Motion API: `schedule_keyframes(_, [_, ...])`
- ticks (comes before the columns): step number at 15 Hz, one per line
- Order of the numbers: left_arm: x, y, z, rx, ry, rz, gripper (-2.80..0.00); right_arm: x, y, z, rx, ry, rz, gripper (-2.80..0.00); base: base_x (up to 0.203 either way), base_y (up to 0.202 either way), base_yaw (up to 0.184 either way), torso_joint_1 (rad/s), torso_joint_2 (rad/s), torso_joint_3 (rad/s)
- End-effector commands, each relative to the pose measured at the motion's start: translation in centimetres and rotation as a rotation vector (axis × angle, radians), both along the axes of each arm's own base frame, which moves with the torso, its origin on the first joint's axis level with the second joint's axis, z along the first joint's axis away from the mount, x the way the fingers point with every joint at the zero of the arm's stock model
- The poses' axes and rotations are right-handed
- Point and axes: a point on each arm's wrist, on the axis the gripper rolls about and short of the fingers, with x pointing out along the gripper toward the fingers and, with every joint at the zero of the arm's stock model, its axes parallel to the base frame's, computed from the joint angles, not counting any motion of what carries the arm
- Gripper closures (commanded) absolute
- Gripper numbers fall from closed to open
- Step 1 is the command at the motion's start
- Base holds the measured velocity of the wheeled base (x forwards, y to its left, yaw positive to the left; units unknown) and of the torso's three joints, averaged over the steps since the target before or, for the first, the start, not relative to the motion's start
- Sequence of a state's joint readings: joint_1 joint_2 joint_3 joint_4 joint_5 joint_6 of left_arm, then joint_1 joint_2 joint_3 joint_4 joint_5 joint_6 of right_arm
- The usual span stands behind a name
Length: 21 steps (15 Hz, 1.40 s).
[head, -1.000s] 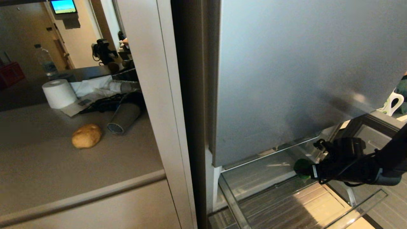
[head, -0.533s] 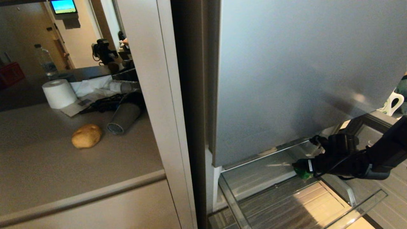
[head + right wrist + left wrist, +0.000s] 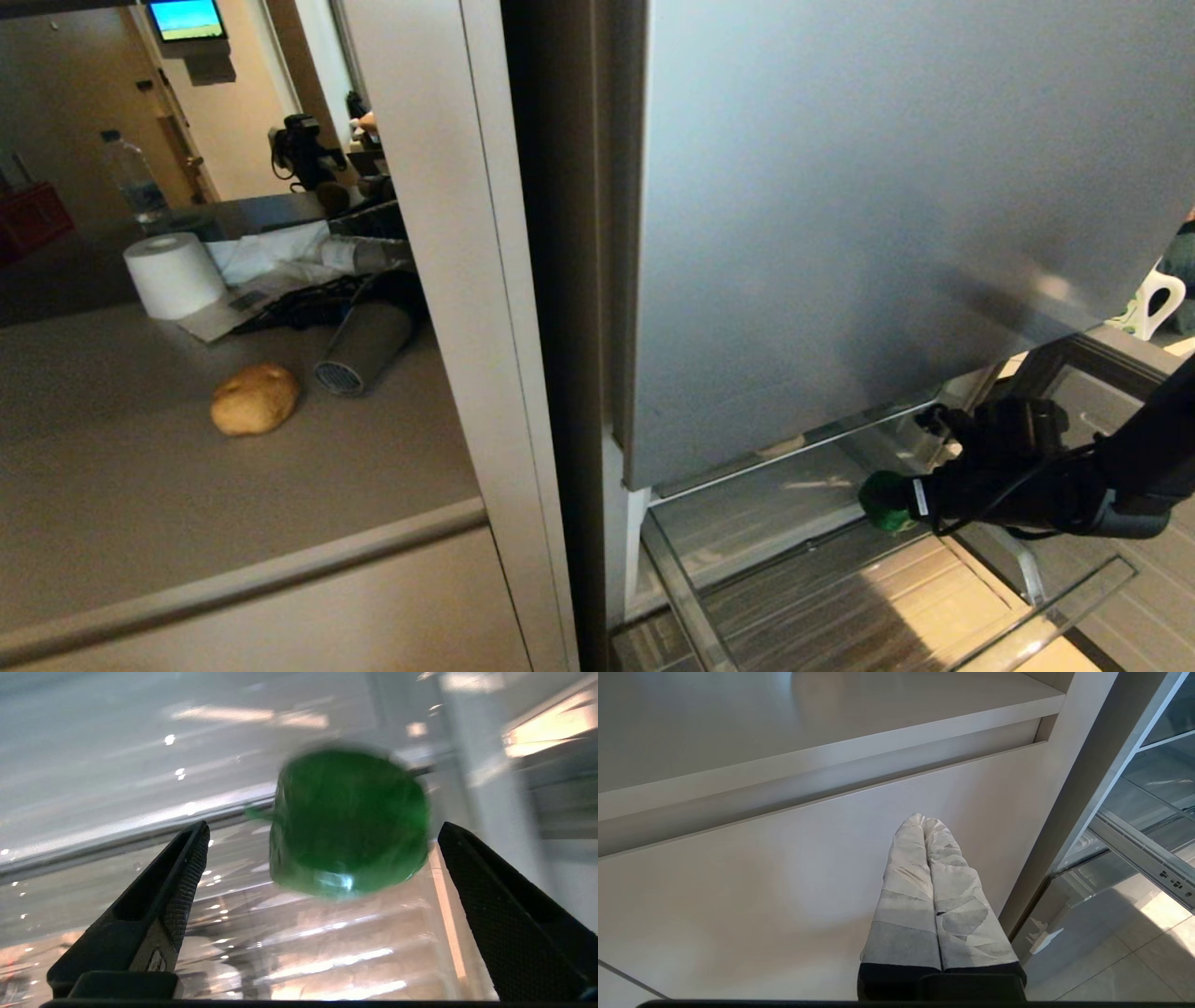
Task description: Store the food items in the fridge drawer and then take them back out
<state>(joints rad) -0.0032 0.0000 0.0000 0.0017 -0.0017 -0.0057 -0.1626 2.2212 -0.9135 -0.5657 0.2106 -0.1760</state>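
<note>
The dark-green bell pepper (image 3: pixel 882 499) (image 3: pixel 350 821) lies inside the see-through fridge drawer (image 3: pixel 686 602) (image 3: pixel 327 942), towards its rear. My right gripper (image 3: pixel 920 495) (image 3: pixel 323 828) reaches into the drawer from the right and is open. Its black fingers (image 3: pixel 187 868) stand wide on either side of the pepper without touching it. The tan-brown potato-like lump (image 3: pixel 254 399) rests on the beige counter (image 3: pixel 140 485) at the left. My left gripper (image 3: pixel 923 819) is shut and empty, parked low in front of the beige cabinet face (image 3: pixel 738 882).
The silver-blue fridge panel (image 3: pixel 887 233) hangs just above the open drawer. A pale upright cabinet side (image 3: pixel 448 280) separates counter and fridge. On the counter sit a white paper roll (image 3: pixel 173 273), a grey cylinder (image 3: pixel 364 345) and black cables (image 3: pixel 317 303).
My right gripper dipped slightly towards the drawer floor and came back up, its fingers staying open. The pepper has barely shifted. The potato-like lump has not moved.
</note>
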Motion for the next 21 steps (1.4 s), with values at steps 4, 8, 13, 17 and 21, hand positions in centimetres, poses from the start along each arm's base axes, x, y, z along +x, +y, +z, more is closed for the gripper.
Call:
schedule_keyframes(4, [0.0, 0.0, 0.0, 0.000, 0.001, 0.000, 0.00, 0.9, -0.1, -0.4, -0.003, -0.012, -0.003, -2.80, 0.000, 0.000, 0.000, 0.000, 0.00, 0.000])
schedule_keyframes(8, [0.0, 0.0, 0.0, 0.000, 0.001, 0.000, 0.00, 2.0, -0.3, -2.0, 0.005, 0.008, -0.005, -2.80, 0.000, 0.000, 0.000, 0.000, 0.00, 0.000])
schedule_keyframes(13, [0.0, 0.0, 0.0, 0.000, 0.001, 0.000, 0.00, 2.2, -0.4, -3.2, 0.010, 0.035, -0.006, -2.80, 0.000, 0.000, 0.000, 0.000, 0.00, 0.000])
schedule_keyframes(17, [0.0, 0.0, 0.0, 0.000, 0.001, 0.001, 0.00, 2.2, -0.4, -3.5, 0.012, 0.042, -0.009, -2.80, 0.000, 0.000, 0.000, 0.000, 0.00, 0.000])
schedule_keyframes(21, [0.0, 0.0, 0.0, 0.000, 0.001, -0.001, 0.00, 2.1, -0.4, -3.5, 0.012, 0.045, -0.009, -2.80, 0.000, 0.000, 0.000, 0.000, 0.00, 0.000])
